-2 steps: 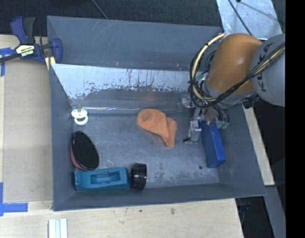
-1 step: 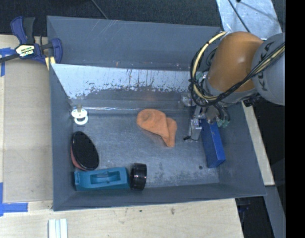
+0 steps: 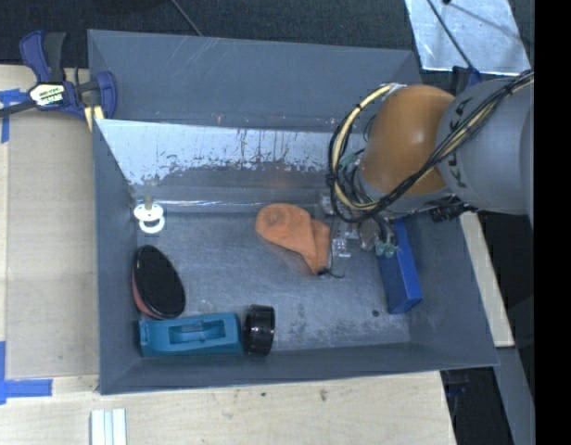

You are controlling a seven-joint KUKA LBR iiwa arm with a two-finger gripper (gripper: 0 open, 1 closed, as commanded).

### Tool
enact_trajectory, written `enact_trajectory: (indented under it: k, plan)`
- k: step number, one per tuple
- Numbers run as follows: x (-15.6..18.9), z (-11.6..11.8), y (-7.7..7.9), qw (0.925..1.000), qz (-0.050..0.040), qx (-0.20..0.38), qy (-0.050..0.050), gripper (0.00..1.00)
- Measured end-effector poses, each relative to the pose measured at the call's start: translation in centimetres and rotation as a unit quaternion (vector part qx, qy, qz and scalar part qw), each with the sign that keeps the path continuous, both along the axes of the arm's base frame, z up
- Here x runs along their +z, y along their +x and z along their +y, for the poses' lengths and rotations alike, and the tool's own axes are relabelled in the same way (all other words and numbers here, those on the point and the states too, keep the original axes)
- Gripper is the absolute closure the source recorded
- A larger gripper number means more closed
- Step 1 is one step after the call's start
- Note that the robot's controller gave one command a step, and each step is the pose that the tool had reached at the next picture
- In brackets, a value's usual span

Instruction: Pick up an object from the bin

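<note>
Wrist cover: nearest your camera is the arm's orange dome (image 3: 406, 142), looped with cables, high over the right half of the bin (image 3: 267, 72).
Gripper (image 3: 338, 263): low at the bin floor, at the lower right tip of the orange thing. You cannot tell whether it is released or clenched.
Orange thing (image 3: 287, 227): a soft-looking lump mid-bin, near the back wall. It stretches away to the view's left of the gripper, with its long axis running from upper left to lower right.
Your next move: likely turns on that narrow end. A hold there looks thin, so check it before you lift.
Blue bar (image 3: 399, 272): just right of the gripper along the right wall, apart from the orange thing.
Lower left contents: a blue case (image 3: 191, 334) with a black cap (image 3: 259, 330) at its right end, a black oval (image 3: 157, 283) above it and a white ring (image 3: 149, 217) farther back, all well apart from the gripper.
</note>
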State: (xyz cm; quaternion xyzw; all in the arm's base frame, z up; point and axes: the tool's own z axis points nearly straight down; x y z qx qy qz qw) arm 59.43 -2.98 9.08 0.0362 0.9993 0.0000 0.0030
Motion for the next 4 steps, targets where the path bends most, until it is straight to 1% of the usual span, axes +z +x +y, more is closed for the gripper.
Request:
enact_trajectory:
  k: [1,2,3,4]
  plan:
    - [-1.9,2.2,-0.6,0.9994,0.0002,0.034,0.0,1.0]
    - [-1.9,2.2,-0.6,0.9994,0.0002,0.034,0.0,1.0]
    - [1.4,1.7,-0.6,0.9995,0.004,0.031,0.0,1.0]
    - [14.2,0.5,-1.2,0.9998,0.0012,0.018,0.0,1.0]
